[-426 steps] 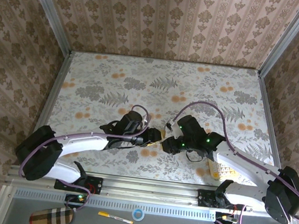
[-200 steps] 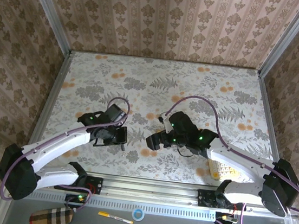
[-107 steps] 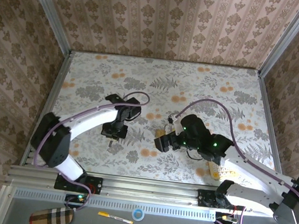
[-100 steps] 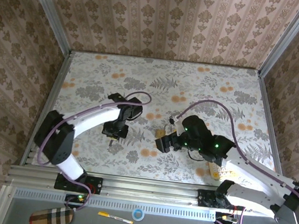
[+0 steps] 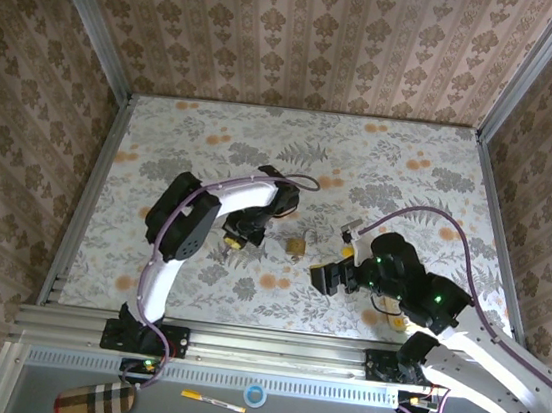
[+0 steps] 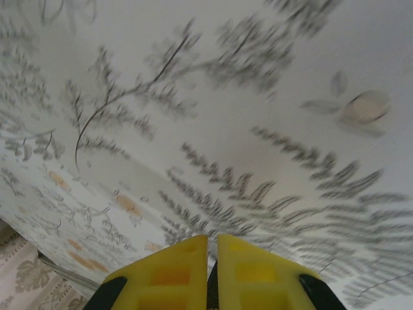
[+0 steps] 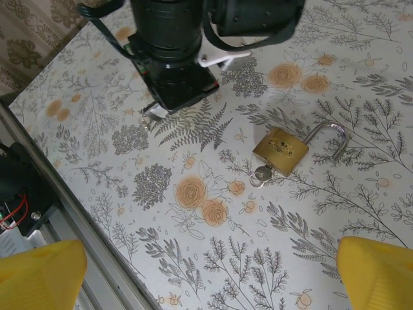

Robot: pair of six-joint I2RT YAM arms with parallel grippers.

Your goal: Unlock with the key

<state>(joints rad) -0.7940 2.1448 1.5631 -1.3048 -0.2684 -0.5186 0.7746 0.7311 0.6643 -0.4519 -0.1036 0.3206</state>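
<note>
The left gripper (image 6: pixel 212 248) is closed: in its wrist view the two yellow fingers (image 6: pixel 174 268) stand side by side with only a thin dark slit between them, and I cannot make out anything in that slit. Their bases are cut off by the bottom edge, and the flowered table (image 5: pixel 411 173) beyond them is blurred.

From above, this gripper points down near the middle of the table, with its arm curled round from 9 o'clock.

The right gripper (image 7: pixel 208 258) is spread wide. Only the two yellow tips poke in at the bottom corners of its own view, and nothing lies between them but table.

The padlock (image 7: pixel 279 152) lies flat on the table, at about 3 o'clock from the left gripper and apart from it. The right gripper sits near it at roughly 5 o'clock. The shackle (image 7: pixel 342 134) is swung open at the body's 2 o'clock side, one leg free.

The key (image 7: pixel 261 174) is at the body's 7 o'clock edge, touching it — it is too small to tell whether the blade sits in the keyhole. From above the key shows as a small silvery bit at the padlock's lower edge.
</note>
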